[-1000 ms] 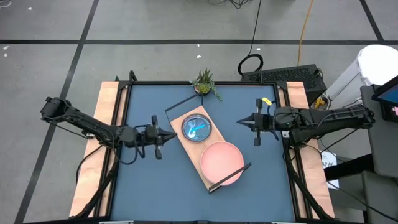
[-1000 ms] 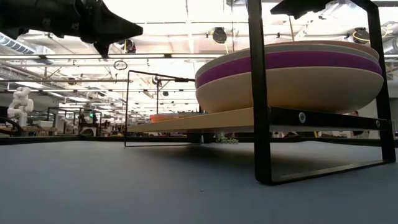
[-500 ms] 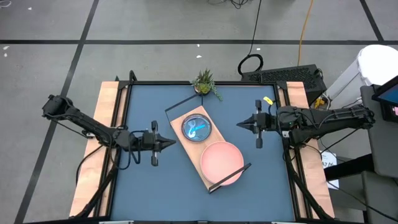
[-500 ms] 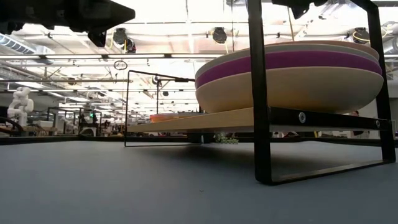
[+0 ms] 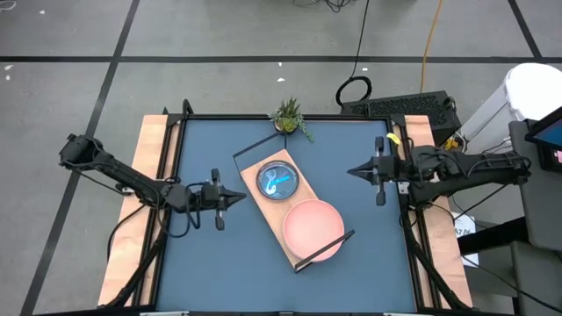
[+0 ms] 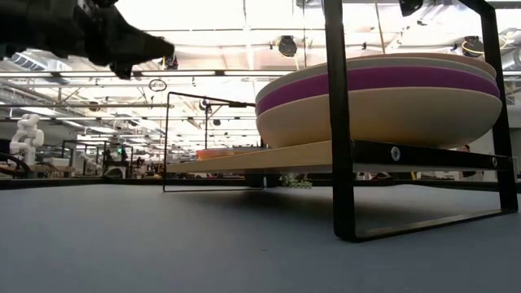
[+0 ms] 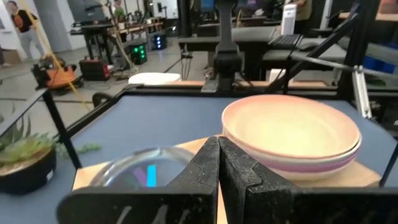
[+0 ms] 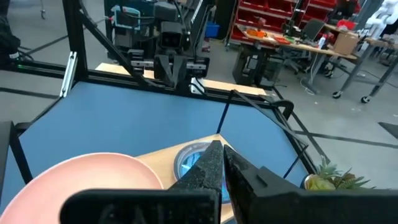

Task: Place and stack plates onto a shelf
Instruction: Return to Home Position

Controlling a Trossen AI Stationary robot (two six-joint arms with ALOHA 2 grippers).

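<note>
The wooden shelf (image 5: 294, 206) with its black wire frame lies slantwise on the blue table. On its near end sits a stack of large plates, salmon pink on top (image 5: 313, 228), with purple and cream layers showing in the low view (image 6: 378, 94). On its far end rests a stack of smaller translucent plates, cyan on top (image 5: 277, 181). My left gripper (image 5: 237, 198) hovers shut left of the shelf, above the table. My right gripper (image 5: 353, 171) hovers shut right of the shelf. Neither touches anything.
A small potted plant (image 5: 288, 116) stands at the table's far edge, just beyond the shelf's far corner. Wooden side rails (image 5: 149, 149) and black frame bars border the table. Bare blue tabletop (image 5: 219, 263) lies left, right and near of the shelf.
My right gripper has drawn back toward the table's right edge, away from the shelf. My left gripper moved slightly toward the near edge, then held beside the shelf, staying shut. The plates and shelf have not moved.
</note>
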